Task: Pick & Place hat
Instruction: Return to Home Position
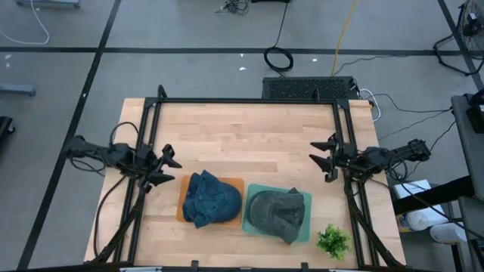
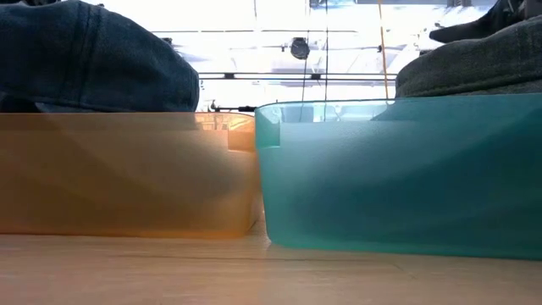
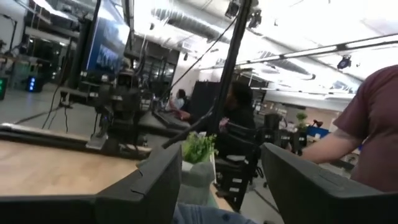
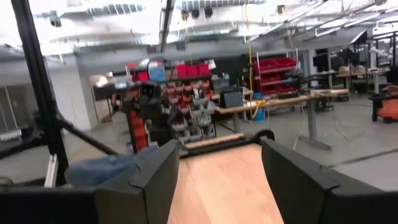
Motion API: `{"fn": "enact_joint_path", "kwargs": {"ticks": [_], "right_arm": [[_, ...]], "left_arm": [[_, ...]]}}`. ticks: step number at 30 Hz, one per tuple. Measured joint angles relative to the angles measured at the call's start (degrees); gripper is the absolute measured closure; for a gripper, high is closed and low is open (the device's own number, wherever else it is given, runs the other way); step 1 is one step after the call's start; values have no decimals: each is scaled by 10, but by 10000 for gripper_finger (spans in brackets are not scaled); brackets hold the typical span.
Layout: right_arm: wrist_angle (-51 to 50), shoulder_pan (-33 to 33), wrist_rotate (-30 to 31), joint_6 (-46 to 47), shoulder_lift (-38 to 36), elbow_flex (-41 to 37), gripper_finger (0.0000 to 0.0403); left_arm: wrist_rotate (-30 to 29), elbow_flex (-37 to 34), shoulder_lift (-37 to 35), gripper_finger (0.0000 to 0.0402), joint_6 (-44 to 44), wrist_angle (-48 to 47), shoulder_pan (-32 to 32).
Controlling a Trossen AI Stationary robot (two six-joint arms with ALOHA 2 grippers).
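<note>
A blue denim hat [image 1: 210, 198] lies on an orange tray [image 1: 181, 208] at the table's near middle. In the low view it shows as the blue hat [image 2: 85, 55] over the orange wall [image 2: 127, 174]. Beside it a grey hat [image 1: 277, 213] lies in a teal tray [image 1: 306, 227]; the low view shows the grey hat [image 2: 474, 59] and the teal wall [image 2: 398, 174]. My left gripper [image 1: 172, 165] hangs open at the table's left edge, above and left of the blue hat. My right gripper [image 1: 318, 161] hangs open at the right edge. Both hold nothing.
A small green plant [image 1: 333, 240] stands at the near right corner, also seen past my left gripper's fingers [image 3: 198, 148]. A black frame [image 1: 249, 100] runs along the table's far and side edges. A person's arm [image 3: 367, 124] shows beyond the table. Bare wood lies across the far half.
</note>
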Motion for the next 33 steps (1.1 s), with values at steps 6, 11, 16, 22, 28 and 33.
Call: {"fn": "enact_joint_path", "kwargs": {"ticks": [6, 11, 16, 22, 28, 33], "right_arm": [[-56, 0, 26, 12, 0, 0, 187], [-116, 0, 41, 45, 0, 0, 184], [-118, 0, 40, -2, 0, 0, 185], [-121, 0, 41, -14, 1, 0, 187], [-123, 0, 41, 5, 1, 0, 184], [-121, 0, 40, 47, 1, 0, 187]], "left_arm": [[-6, 1, -19, 172, 1, -52, -3], [-3, 1, -19, 172, 17, -74, -21], [-8, 1, -19, 172, 32, -128, -33], [-14, 1, -19, 172, 27, -168, -34], [-19, 2, -17, 172, 1, -177, -34], [-9, 2, -14, 172, -65, -177, -34]]}}
